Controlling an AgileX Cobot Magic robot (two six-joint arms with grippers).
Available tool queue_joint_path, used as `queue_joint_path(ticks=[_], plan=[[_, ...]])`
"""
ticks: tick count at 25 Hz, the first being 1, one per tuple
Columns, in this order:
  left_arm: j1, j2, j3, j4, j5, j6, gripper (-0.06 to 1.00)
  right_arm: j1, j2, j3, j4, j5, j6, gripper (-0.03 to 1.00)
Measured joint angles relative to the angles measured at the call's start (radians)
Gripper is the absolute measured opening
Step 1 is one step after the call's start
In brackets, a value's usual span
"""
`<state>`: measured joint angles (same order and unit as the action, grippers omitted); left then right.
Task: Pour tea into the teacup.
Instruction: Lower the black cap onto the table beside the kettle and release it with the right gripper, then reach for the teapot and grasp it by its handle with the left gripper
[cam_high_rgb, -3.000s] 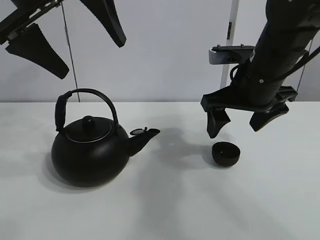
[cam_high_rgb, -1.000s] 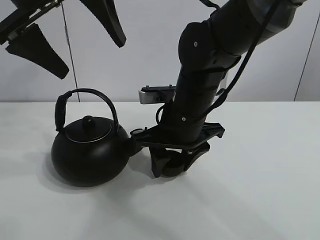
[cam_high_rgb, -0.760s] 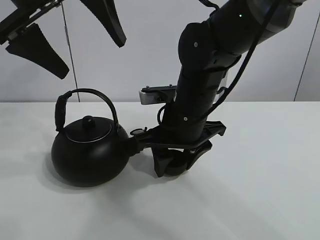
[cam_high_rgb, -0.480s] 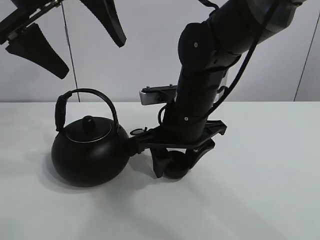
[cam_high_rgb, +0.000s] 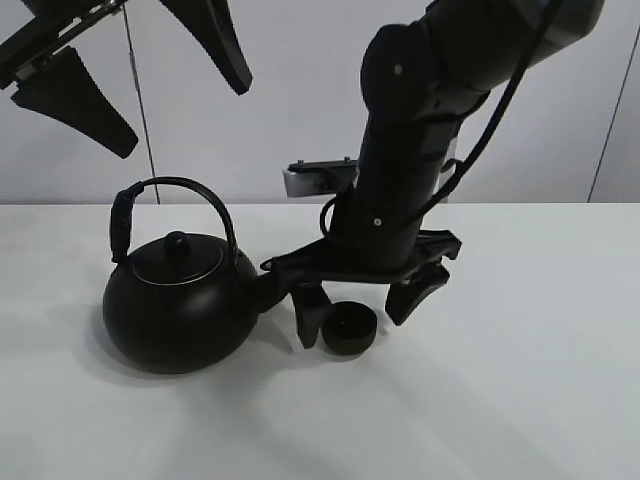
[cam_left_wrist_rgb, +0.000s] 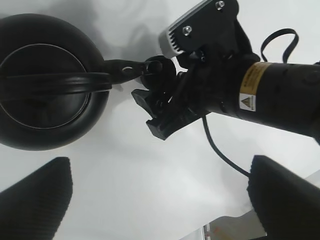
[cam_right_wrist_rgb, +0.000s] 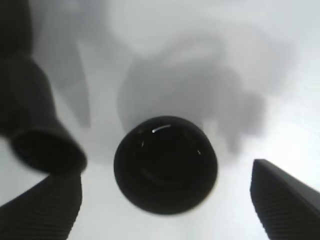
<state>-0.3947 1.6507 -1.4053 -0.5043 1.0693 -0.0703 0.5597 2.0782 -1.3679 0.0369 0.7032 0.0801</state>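
The small black teacup stands on the white table, just right of the spout of the big black teapot. My right gripper is open and straddles the teacup, one finger on the spout side and one on the other side. In the right wrist view the teacup sits free between the open fingers, with the spout end beside it. My left gripper hangs open and empty high above the teapot. In the left wrist view the teapot and teacup lie below it.
The teapot's arched handle stands upright over its lid. The right arm reaches across the middle of the table. A white wall runs behind the table.
The right gripper brought the teacup from the right side to beside the spout, then opened and rose a little; the teacup now stands free. The left arm has not moved.
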Motion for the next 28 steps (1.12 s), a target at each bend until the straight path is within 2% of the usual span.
queue_joint_path(ticks=[4, 11, 14, 17, 22, 28], plan=[[0.000, 0.000, 0.000, 0.000, 0.000, 0.000, 0.69, -0.049, -0.085, 0.000, 0.018, 0.070, 0.007, 0.63], [0.000, 0.000, 0.000, 0.000, 0.000, 0.000, 0.69, -0.256, -0.225, 0.000, 0.043, 0.173, 0.005, 0.63], [0.000, 0.000, 0.000, 0.000, 0.000, 0.000, 0.69, -0.335, -0.286, 0.000, 0.108, 0.223, 0.002, 0.63], [0.000, 0.000, 0.000, 0.000, 0.000, 0.000, 0.69, -0.391, -0.331, 0.000, 0.223, 0.265, -0.024, 0.63], [0.000, 0.000, 0.000, 0.000, 0.000, 0.000, 0.69, -0.398, -0.363, 0.000, 0.402, 0.275, -0.090, 0.63], [0.000, 0.000, 0.000, 0.000, 0.000, 0.000, 0.69, -0.395, -0.363, 0.000, 0.422, 0.278, -0.103, 0.63]])
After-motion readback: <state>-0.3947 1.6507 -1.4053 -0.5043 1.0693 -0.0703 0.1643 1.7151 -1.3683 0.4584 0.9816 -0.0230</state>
